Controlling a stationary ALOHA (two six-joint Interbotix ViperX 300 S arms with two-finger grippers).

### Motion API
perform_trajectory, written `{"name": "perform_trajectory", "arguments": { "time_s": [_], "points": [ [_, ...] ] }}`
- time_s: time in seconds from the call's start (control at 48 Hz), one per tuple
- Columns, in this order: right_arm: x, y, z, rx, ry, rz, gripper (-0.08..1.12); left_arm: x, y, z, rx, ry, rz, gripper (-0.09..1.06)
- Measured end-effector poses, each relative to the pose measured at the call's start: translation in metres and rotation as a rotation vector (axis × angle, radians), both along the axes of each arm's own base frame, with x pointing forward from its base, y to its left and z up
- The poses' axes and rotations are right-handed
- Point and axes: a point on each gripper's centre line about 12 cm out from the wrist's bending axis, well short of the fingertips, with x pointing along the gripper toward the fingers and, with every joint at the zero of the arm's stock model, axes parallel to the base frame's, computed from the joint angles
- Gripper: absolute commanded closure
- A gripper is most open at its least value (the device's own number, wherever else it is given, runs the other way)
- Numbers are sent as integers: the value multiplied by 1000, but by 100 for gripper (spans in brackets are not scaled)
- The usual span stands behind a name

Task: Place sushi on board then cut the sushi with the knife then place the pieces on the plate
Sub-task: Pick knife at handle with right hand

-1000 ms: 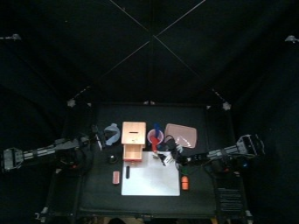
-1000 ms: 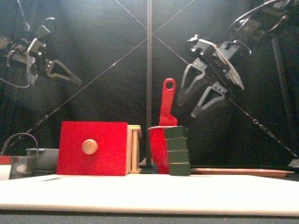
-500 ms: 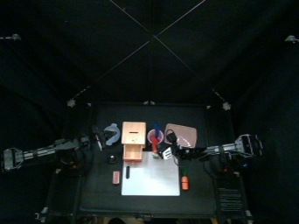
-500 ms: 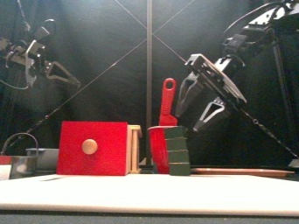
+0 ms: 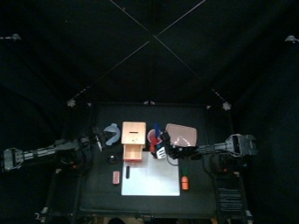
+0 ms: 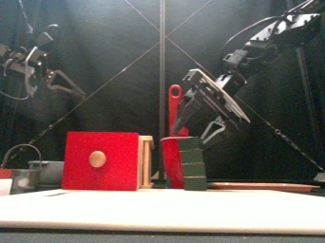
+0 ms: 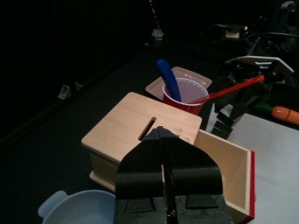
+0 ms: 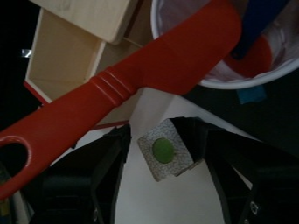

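Observation:
The sushi roll (image 6: 181,163), a stack of dark green blocks, stands upright just right of the wooden box (image 5: 135,138) and in front of the red cup (image 5: 158,137). A red knife (image 6: 174,109) and a blue knife (image 7: 167,77) stick out of that cup. My right gripper (image 6: 197,131) hangs open just above the roll, beside the red knife's handle. In the right wrist view the roll's end face (image 8: 163,151) lies between the spread jaws, untouched. My left gripper (image 7: 167,144) hovers shut left of the box, high at the left (image 6: 57,84).
The white board (image 5: 152,179) lies at the table's front with an orange toy (image 5: 184,182) just off its right edge. A small red piece (image 5: 115,177) lies left of it. The pink tray (image 5: 187,133) sits back right, and the blue-grey bowl (image 6: 41,172) left of the box.
My right gripper has dropped and swung left, from well above the cup down to just over the sushi roll. The left arm has stayed put.

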Motion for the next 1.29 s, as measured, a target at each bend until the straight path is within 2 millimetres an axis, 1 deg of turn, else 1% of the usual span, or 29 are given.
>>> {"name": "perform_trajectory", "arguments": {
  "time_s": [0.104, 0.146, 0.292, 0.396, 0.438, 0.5, 0.667, 0.812, 0.958, 1.083, 1.146, 1.208, 1.292],
  "points": [
    [4, 19, 1, 12, -5, 39, 14, 0, 0, 0, -6, -1, 2, 86],
    [6, 30, 3, 13, -12, 68, 14, 0, 0, 0, -10, -2, 4, 86],
    [14, 83, 17, 30, -54, 192, 14, 0, 1, 0, -21, -9, 10, 86],
    [15, 109, 23, 34, -60, 242, 14, 0, 1, 0, -34, -16, 15, 86],
    [13, 114, 24, 22, -48, 244, 14, 0, 1, 0, -40, -17, 18, 86],
    [11, 116, 23, 1, -28, 235, 14, -1, 1, 0, -43, -18, 19, 86],
    [7, 110, 19, -65, 26, 206, 14, 0, 1, 0, -42, -20, 18, 86],
    [8, 106, 2, -51, 77, 171, 14, 0, 1, 1, -40, -24, 18, 86],
    [6, 109, 0, 63, 107, 69, 14, 0, 1, 1, -39, -23, 18, 86],
    [8, 117, 5, 232, 116, -46, 14, 0, 1, 1, -37, -24, 19, 86],
    [14, 121, 12, 302, 105, -88, 14, -1, 1, 0, -43, -23, 19, 86],
    [25, 123, 17, 361, 99, -131, 14, -2, 1, -4, -58, -18, 24, 86],
    [39, 122, 16, 399, 132, -197, 14, -4, 1, -8, -83, -21, 36, 86]
  ]
}}
